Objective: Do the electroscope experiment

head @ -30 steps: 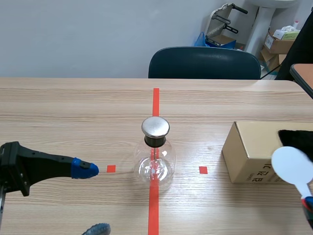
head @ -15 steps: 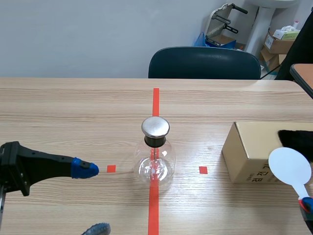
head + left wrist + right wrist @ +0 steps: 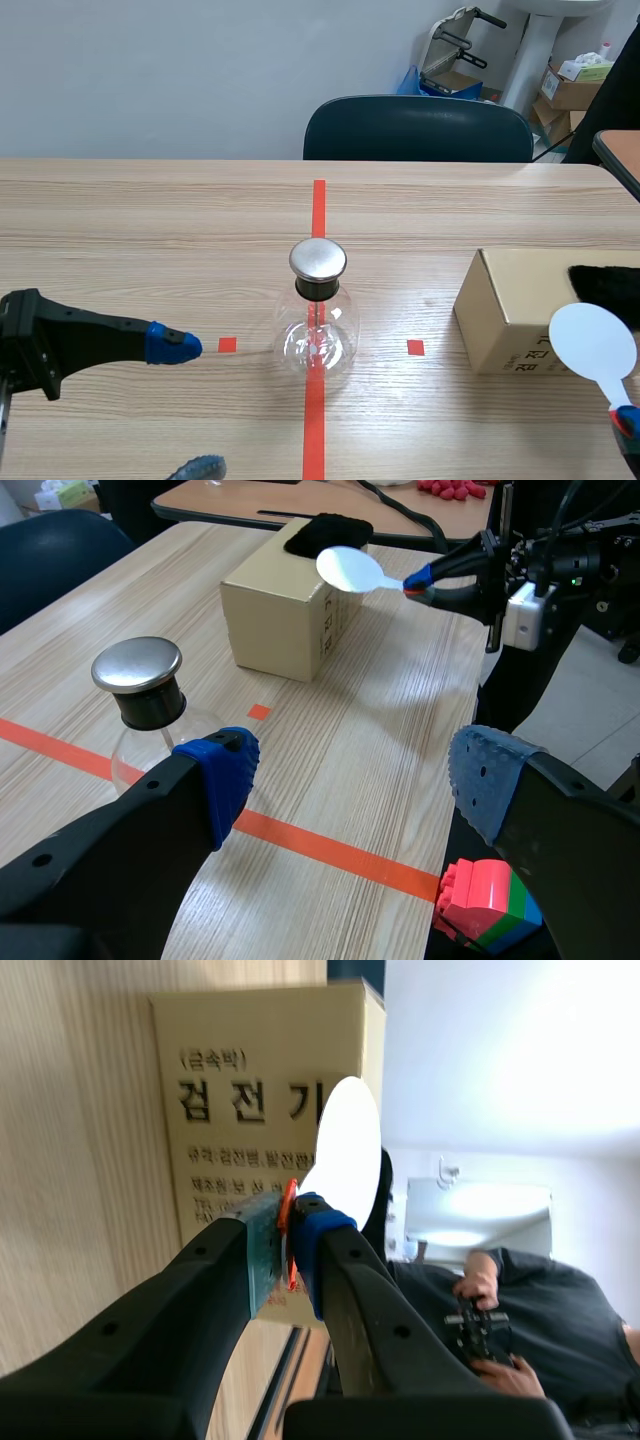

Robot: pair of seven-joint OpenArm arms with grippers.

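Left end effector [image 3: 188, 405]: spread wide with nothing between the blue pads; hung well above the bench to the left of the electroscope [image 3: 317, 322], nearer the robot and clear of the glass.
Right end effector [image 3: 627, 418]: pinched the handle of the white paddle [image 3: 594, 341]; sat well to the right of the electroscope, nearer the robot.
Paddle: stood with its round disc above the grip, well apart from the electroscope.
Electroscope: stood upright on the bench [image 3: 150, 220], on the red tape line; round glass flask, dark neck, metal cap [image 3: 318, 259]; touched by nothing.
Cardboard box [image 3: 510, 310]: lay right of the electroscope, apart from it, with a black cloth [image 3: 603, 285] on top.
Chair [image 3: 418, 128]: stood beyond the electroscope, past the bench's far edge.
Step in hand: judged as paddle held ready, not yet brought to the cap; cannot tell whether rubbed on the cloth.
Next move: probably called for carrying the disc leftward and level to just above the cap, slowly, without knocking the flask.
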